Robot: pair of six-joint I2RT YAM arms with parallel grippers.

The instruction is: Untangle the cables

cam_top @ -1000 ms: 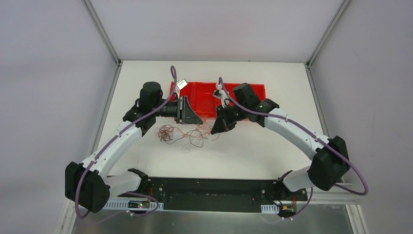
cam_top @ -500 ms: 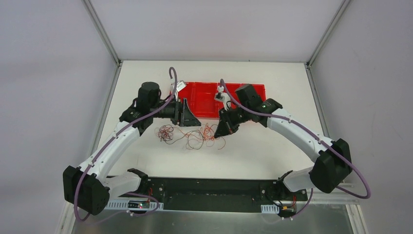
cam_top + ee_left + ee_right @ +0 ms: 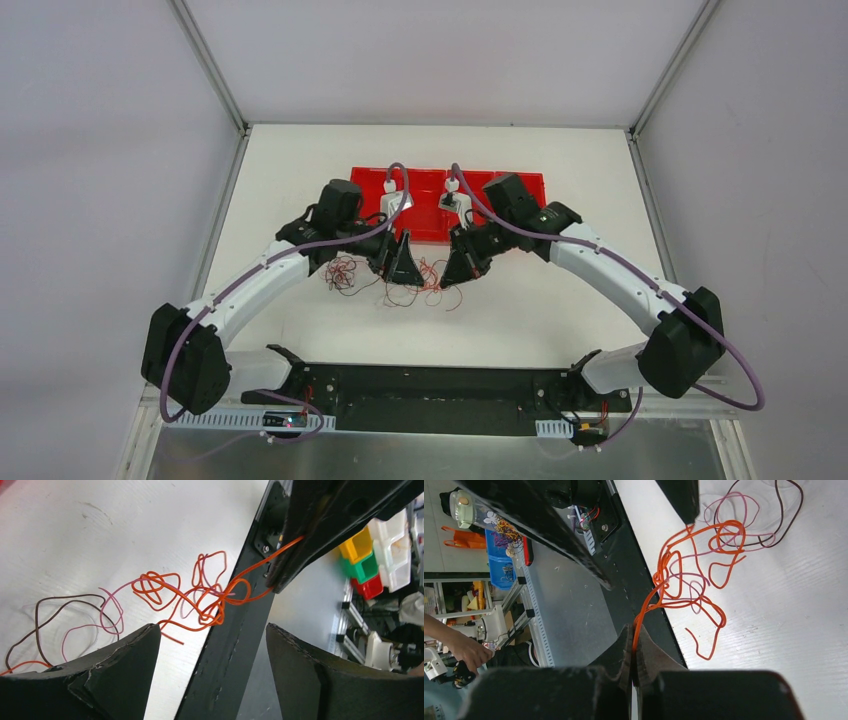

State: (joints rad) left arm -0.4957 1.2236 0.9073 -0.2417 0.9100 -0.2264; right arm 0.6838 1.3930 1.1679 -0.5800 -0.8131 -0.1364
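Observation:
The cables [image 3: 415,282] lie as a loose tangle of thin orange, pink and dark wires on the white table, in front of the red tray. My left gripper [image 3: 402,270] hangs over the tangle's left part, open with nothing between its fingers [image 3: 212,630]. An orange cable [image 3: 200,597] is knotted just ahead of it, with a dark loop [image 3: 42,612] and pink loops [image 3: 107,611] further left. My right gripper [image 3: 463,272] is shut on an orange strand [image 3: 646,605] that rises from the knot [image 3: 684,575] into its closed fingers [image 3: 634,632].
A red tray [image 3: 425,195] with compartments stands behind both grippers. The black base plate [image 3: 430,390] runs along the near table edge. Grey enclosure walls stand at the left, right and back.
My left gripper has opened and moved down toward the tangle. The right gripper has stayed shut on the orange strand. The tangle has shifted slightly.

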